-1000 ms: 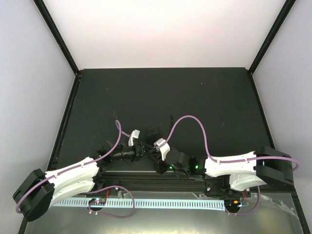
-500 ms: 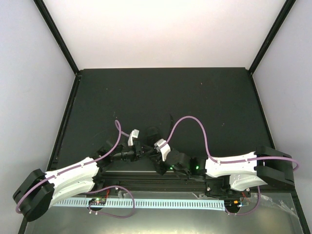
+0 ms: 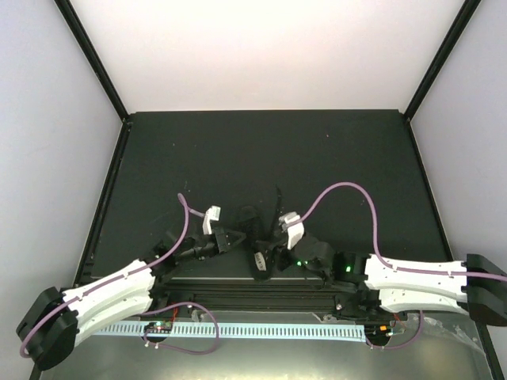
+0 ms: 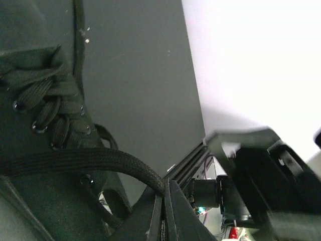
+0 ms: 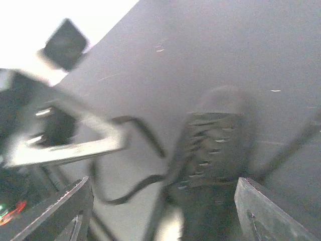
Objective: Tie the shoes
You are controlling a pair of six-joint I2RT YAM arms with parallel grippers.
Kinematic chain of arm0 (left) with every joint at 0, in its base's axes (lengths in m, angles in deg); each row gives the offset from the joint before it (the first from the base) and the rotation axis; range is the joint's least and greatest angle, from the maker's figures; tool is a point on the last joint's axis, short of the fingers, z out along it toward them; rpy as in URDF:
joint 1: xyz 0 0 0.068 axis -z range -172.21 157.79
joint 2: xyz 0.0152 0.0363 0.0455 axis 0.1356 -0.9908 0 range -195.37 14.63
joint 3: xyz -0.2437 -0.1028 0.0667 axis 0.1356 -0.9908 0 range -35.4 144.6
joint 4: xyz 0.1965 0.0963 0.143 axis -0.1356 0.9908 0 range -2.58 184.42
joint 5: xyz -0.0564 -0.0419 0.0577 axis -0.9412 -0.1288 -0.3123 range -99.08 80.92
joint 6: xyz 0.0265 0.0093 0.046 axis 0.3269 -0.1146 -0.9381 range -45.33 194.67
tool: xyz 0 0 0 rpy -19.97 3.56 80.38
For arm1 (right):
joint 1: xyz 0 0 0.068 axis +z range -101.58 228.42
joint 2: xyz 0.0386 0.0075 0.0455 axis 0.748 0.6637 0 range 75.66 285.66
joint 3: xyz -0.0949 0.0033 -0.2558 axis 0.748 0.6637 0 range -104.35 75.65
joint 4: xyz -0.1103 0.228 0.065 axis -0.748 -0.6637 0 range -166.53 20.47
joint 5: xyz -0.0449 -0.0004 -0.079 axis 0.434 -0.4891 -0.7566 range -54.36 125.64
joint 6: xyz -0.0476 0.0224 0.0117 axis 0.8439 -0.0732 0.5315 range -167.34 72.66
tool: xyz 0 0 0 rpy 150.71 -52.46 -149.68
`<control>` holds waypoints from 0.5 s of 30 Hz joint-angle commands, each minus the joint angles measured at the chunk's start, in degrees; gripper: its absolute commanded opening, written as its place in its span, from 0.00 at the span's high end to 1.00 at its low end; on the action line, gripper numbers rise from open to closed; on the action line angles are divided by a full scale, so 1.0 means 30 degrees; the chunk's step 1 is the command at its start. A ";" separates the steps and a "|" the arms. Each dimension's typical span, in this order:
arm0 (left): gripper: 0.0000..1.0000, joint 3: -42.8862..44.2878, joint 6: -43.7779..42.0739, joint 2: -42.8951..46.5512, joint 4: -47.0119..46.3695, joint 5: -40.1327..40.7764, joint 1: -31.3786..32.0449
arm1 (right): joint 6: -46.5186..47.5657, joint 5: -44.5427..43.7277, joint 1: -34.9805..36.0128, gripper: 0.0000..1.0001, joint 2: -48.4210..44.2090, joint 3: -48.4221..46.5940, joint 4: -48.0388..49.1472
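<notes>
One small black lace-up shoe (image 5: 213, 145) on dark counter (image 3: 317, 158); left hand (image 4: 163, 201) pinched shut on thin black lace (image 4: 75, 159), likely tensioning it; right hand (image 5: 163, 201) open, empty, above.

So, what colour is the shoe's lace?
The lace is black, like the shoe; clearest in the left wrist view.

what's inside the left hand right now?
A thick black lace runs from the shoe into the shut left hand, pinched at its tips. The part of the lace past the pinch is covered, so how much is gripped cannot be seen.
</notes>
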 commanded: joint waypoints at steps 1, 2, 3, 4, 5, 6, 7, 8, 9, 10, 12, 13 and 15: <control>0.99 -0.0109 -0.2574 0.1407 0.0539 0.1276 0.0098 | -0.1191 -0.1187 -0.3067 0.20 -0.0580 -0.0627 -0.3894; 0.99 -0.0102 -0.3016 0.1668 0.0620 0.1306 0.0094 | -0.1487 -0.0724 -0.4058 0.20 -0.0456 -0.0891 -0.4522; 0.98 -0.0094 -0.3438 0.2002 0.0692 0.1314 0.0093 | -0.1545 -0.0221 -0.5124 0.20 -0.0214 -0.1115 -0.4922; 0.98 -0.0082 -0.3868 0.2219 0.0712 0.1315 0.0093 | -0.1541 0.0450 -0.6212 0.20 0.0379 -0.1453 -0.5279; 0.98 -0.0080 -0.4288 0.2363 0.0740 0.1249 0.0093 | -0.1471 0.1032 -0.7356 0.20 0.0920 -0.1738 -0.5478; 0.98 -0.0055 -0.4673 0.2502 0.0755 0.1186 0.0101 | -0.1363 0.1643 -0.8348 0.20 0.1658 -0.2067 -0.5620; 0.98 -0.0037 -0.5029 0.2567 0.0749 0.1061 0.0094 | -0.1159 0.2119 -0.9164 0.22 0.2468 -0.2518 -0.5803; 0.98 0.0013 -0.5453 0.2605 0.0760 0.0924 0.0093 | -0.0881 0.2262 -0.9691 0.24 0.3290 -0.3028 -0.6035; 0.98 0.0096 -0.5801 0.2580 0.0775 0.0702 0.0093 | -0.0557 0.2071 -0.9966 0.26 0.4228 -0.3685 -0.6349; 0.98 0.0224 -0.6137 0.2544 0.0854 0.0517 0.0093 | -0.0172 0.1821 -1.0070 0.28 0.5125 -0.4397 -0.6722; 0.98 0.0579 -0.6801 0.2389 0.1269 0.0117 0.0093 | 0.0444 0.1492 -1.0120 0.32 0.7067 -0.5768 -0.7331; 0.98 0.0720 -0.7046 0.2260 0.1425 -0.0014 0.0079 | 0.0674 0.1459 -1.0138 0.34 0.7956 -0.6386 -0.7540; 0.98 0.0922 -0.7412 0.1975 0.1581 -0.0206 0.0057 | 0.0918 0.1516 -1.0137 0.40 0.9492 -0.7472 -0.7827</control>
